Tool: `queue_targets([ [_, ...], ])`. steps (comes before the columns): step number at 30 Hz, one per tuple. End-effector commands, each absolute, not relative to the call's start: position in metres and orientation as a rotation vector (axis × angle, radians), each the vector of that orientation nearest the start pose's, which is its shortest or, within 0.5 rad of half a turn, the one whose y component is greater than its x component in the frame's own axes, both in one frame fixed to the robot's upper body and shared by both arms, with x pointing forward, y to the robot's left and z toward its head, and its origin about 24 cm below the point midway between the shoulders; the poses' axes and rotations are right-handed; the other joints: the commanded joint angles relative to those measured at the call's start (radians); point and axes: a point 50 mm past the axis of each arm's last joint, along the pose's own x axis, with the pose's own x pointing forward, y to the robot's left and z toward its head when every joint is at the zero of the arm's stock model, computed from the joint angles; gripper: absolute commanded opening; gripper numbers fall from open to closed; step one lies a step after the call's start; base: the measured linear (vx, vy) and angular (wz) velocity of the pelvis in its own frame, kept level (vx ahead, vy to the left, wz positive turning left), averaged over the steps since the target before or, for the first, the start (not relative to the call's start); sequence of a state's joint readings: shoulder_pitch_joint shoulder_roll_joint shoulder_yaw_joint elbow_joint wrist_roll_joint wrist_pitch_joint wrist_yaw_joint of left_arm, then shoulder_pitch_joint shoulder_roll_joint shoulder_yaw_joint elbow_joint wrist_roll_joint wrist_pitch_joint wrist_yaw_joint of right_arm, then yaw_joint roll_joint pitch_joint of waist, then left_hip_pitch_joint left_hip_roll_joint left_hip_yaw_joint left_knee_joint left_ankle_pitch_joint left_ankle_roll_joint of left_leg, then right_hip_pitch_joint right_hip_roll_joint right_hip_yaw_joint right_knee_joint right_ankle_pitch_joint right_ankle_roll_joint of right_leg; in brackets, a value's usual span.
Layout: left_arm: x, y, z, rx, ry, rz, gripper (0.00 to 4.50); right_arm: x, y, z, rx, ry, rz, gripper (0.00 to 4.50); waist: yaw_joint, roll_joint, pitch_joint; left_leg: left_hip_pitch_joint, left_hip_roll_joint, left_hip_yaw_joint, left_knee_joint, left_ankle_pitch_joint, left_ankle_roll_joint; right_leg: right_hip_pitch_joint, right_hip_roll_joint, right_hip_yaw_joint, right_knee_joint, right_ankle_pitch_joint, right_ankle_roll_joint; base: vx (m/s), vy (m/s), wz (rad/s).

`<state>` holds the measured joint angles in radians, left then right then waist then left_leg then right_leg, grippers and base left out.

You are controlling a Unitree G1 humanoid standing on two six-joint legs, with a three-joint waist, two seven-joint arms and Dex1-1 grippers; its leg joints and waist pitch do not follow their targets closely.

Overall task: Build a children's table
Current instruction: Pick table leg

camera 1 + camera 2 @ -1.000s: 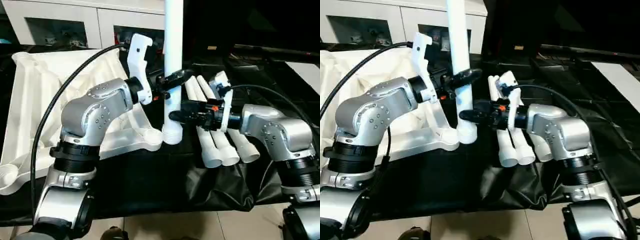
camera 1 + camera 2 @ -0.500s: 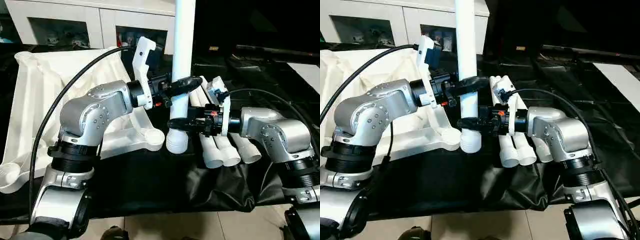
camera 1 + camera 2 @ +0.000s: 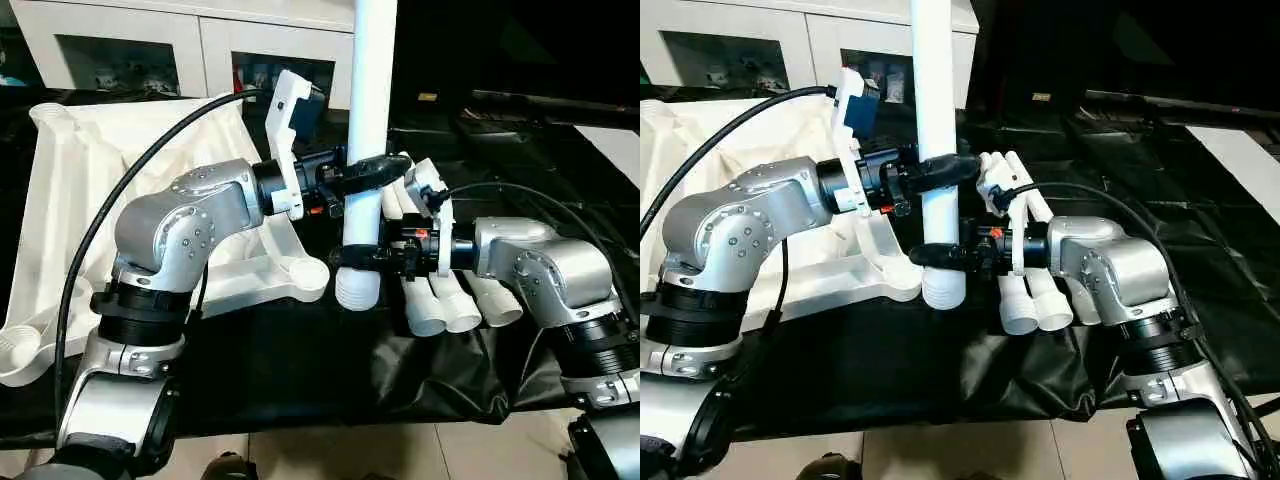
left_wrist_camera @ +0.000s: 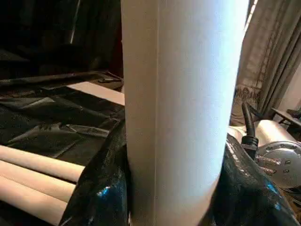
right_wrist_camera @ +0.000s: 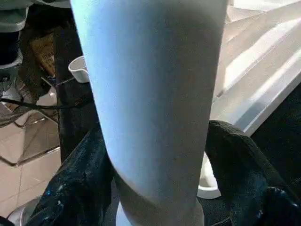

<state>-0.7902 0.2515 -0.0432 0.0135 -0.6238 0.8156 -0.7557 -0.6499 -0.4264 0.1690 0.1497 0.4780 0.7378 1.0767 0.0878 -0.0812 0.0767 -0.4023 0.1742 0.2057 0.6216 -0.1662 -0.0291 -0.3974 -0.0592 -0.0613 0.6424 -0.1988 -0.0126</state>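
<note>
now then, the large white plastic rectangular table top point(image 3: 80, 200) lies ribbed side up on the black-covered bench, propped at a slant on the robot's left, with one round corner socket point(image 3: 307, 272) at its near inner corner, open and empty. over on the right, three long white tapered tube legs point(image 3: 450, 300) lie side by side on the black sheet.

the action is in the middle: a fourth white tube leg point(image 3: 370, 130) stands upright, held off the bench between both arms. the left gripper point(image 3: 368, 172) pinches it higher up, black fingers wrapped around the tube, and the left wrist view confirms the pads hugging both sides. the right gripper point(image 3: 362, 257) has yet to close on it lower down, just above the ribbed plug end point(image 3: 358, 290), again with fingers on either side.

and here's what has changed: a second ago that plug end was almost touching the socket. since then the leg has slid towards the robot's right, so its foot hangs just beside the socket, apart from it, above the black sheet, while the left grip has stayed firm.

my read: the alignment has been lost, so the leg needs bringing back over the socket before it can be pressed home. nothing is seated yet, so it's early days.
</note>
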Motion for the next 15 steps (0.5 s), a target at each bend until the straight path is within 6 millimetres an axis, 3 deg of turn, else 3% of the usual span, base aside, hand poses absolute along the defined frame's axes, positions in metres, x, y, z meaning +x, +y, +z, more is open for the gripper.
queue_targets([
  [1, 0.3102, 0.0671, 0.2173, -0.174, 0.035, -1.3, 1.83, 0.3144, -0.1202, 0.1364, 0.071, 0.364, 1.298, 2.99, -0.004, 0.015, -0.085, 0.038, 0.066, -0.035, -0.067, -0.141, -0.034, 0.048, -0.09, 0.056, -0.074, -0.108, -0.217, 0.0, 0.0, 0.0],
  [7, 0.3087, 0.0666, 0.2167, -0.172, 0.038, -1.31, 1.83, 0.3135, -0.1189, 0.1371, 0.088, 0.364, 1.315, 2.99, -0.003, 0.014, -0.085, 0.038, 0.067, -0.034, -0.067, -0.137, -0.031, 0.048, -0.091, 0.056, -0.074, -0.107, -0.22, 0.0, 0.0, 0.0],
  [15, 0.3092, 0.0676, 0.2173, -0.182, 0.037, -1.303, 1.83, 0.3112, -0.1162, 0.135, 0.114, 0.37, 1.335, 2.22, -0.002, 0.013, -0.085, 0.038, 0.066, -0.034, -0.066, -0.135, -0.028, 0.048, -0.091, 0.057, -0.074, -0.116, -0.217, 0.0, 0.0, 0.0],
])
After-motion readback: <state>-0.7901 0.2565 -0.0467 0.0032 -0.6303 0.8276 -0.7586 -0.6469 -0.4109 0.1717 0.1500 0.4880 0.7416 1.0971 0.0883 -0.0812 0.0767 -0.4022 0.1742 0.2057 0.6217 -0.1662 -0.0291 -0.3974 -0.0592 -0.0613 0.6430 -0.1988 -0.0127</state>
